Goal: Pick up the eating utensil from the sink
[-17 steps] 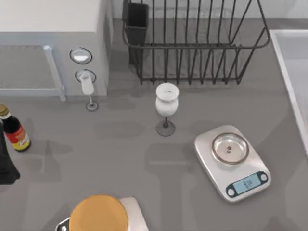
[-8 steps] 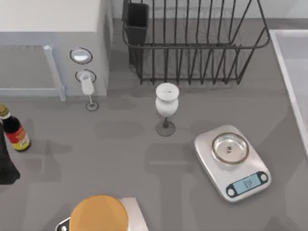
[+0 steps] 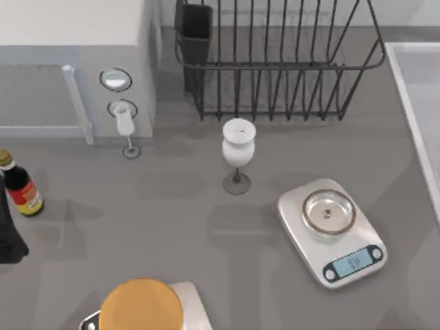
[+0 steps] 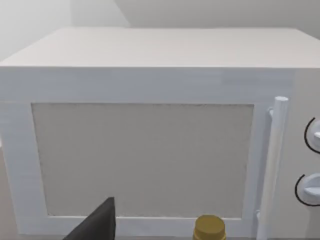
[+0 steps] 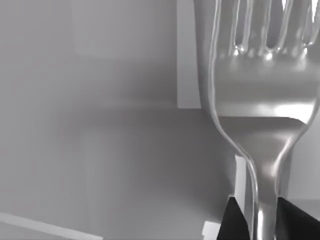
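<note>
Gripping the fork [image 5: 265, 100] by its handle — right gripper [image 5: 262, 220] fingers [image 5: 235, 220] closed on either side, tines standing away from it, pale sink [image 3: 412, 103] wall behind.

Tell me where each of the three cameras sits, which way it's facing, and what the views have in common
Top view: above the table, looking down on the kitchen scale, wine glass, dish rack and sink rim; the left arm shows at the left edge.
Left wrist view: on the left arm, facing the microwave door; a dark finger shows.
Right wrist view: on the right arm, looking along the fork clamped between dark fingers.
Shared: top and left wrist views both show the microwave and the sauce bottle.
</note>
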{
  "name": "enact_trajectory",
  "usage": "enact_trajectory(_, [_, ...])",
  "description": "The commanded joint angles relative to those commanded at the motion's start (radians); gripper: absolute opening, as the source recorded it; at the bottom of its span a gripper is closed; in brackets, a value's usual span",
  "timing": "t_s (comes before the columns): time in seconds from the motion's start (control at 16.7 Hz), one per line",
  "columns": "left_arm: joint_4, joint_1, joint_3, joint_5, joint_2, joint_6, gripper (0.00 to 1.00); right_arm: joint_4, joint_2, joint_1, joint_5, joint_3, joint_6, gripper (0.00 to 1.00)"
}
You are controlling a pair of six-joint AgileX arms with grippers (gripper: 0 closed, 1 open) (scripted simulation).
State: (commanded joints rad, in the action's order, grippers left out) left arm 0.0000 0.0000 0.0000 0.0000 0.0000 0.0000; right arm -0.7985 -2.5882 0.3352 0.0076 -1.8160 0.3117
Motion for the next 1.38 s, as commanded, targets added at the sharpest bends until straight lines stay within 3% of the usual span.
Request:
enact_trajectory(0.36, [0.000, 0.000, 0.000, 0.000, 0.000, 0.000, 1.00, -0.054, 0.057, -0.002, -0.014, -0.045, -0.012, 0.00])
enact_trajectory(0.9, [0.000, 0.000, 0.000, 0.000, 0.000, 0.000, 1.00, -0.472, 0.204, -0.001, -0.016, -0.304, -0.009, 0.00])
enact_trajectory(1.38, [0.000, 0.000, 0.000, 0.000, 0.000, 0.000, 1.00, -0.498, 0.234, -0.040, -0.016, -0.302, -0.049, 0.00])
